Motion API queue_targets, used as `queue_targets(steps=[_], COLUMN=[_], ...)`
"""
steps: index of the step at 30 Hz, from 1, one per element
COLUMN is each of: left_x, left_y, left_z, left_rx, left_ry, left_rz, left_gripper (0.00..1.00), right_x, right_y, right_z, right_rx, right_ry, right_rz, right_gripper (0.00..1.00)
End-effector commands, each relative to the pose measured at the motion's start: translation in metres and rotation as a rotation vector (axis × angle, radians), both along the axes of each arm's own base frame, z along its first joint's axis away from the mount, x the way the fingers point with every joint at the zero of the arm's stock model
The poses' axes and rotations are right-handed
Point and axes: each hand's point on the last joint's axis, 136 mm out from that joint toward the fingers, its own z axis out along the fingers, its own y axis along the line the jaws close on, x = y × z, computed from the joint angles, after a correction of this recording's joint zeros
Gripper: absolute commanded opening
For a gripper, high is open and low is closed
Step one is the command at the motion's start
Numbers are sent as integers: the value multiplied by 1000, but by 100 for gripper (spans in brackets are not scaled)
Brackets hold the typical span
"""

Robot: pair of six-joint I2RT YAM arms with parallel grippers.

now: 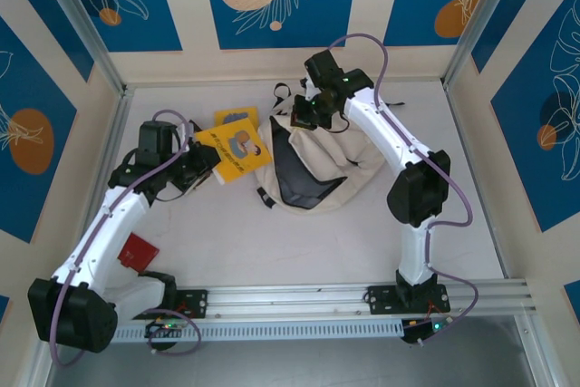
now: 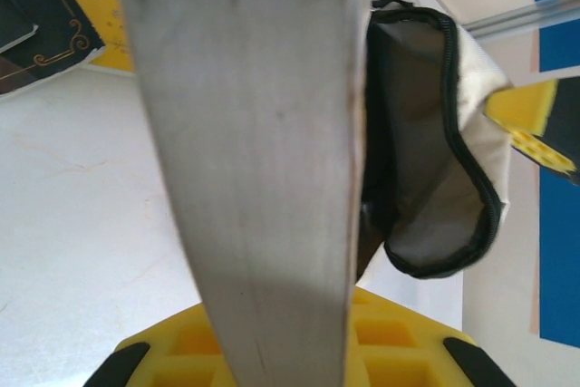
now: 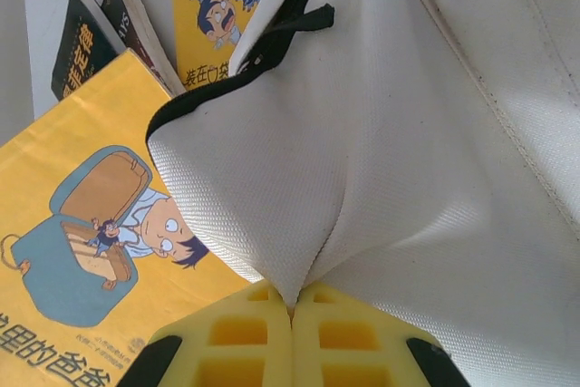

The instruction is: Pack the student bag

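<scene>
Your left tool (image 1: 201, 168) is clenched on the yellow book (image 1: 237, 149). The student bag (image 1: 337, 168) lies on the table (image 1: 344, 242) just to that tool's right. Your right tool (image 3: 292, 310) pinches a fold of its cream fabric. Expect soft, light, sagging cloth, so grip near the black zipper trim.

Cream student bag (image 1: 337, 159), unzipped, mid-table

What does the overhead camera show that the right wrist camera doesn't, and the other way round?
Overhead: the left arm and right arm whole, the whole bag lying open, and a flat red thing beside the left arm. Right wrist: up close, the jaws shut on a fold of the bag's cream cloth, and the drawing on the yellow book. Both: the bag and that book.
</scene>
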Motion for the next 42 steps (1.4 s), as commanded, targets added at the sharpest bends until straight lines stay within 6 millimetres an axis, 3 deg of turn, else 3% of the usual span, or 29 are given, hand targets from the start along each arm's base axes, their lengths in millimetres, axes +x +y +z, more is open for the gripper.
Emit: queue_targets(steps=[1, 11, 19, 23, 26, 32, 42], left_x=[-2, -16, -26, -17, -8, 21, 62], left_y=[-12, -30, -72, -78, -87, -115, -164], left_z=[40, 47, 13, -13, -21, -10, -11], left_rx=[-58, -95, -128, -86, -112, -167, -265], left_ry=[-166, -204, -110, -49, -44, -107, -145], left_rz=[-94, -197, -322, -293, -276, -216, -109], left_gripper=[0, 0, 0, 0, 0, 0, 0], right_x=[1, 5, 9, 8, 6, -4, -5], right_y=[8, 5, 5, 6, 8, 18, 12], right_z=[9, 10, 18, 26, 32, 51, 75], right_rx=[69, 99, 168, 212, 258, 383, 490], right_ry=[29, 49, 65, 75, 89, 121, 135], right_rz=[-3, -20, -30, -26, -16, 36, 44], right_gripper=[0, 0, 0, 0, 0, 0, 0])
